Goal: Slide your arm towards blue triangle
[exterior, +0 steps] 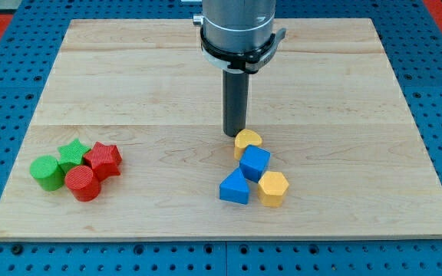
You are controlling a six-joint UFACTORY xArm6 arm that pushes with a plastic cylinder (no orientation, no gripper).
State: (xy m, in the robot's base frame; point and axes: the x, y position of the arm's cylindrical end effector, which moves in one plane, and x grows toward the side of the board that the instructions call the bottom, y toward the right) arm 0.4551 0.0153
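Observation:
The blue triangle lies on the wooden board near the view's bottom, right of centre. A blue cube touches it at its upper right, a yellow hexagon block sits to its right, and a yellow rounded block sits above the cube. My tip rests on the board just above and left of the yellow rounded block, well above the blue triangle.
At the view's lower left stands a cluster: a green cylinder, a green star, a red star and a red cylinder. The board's edge borders a blue pegboard.

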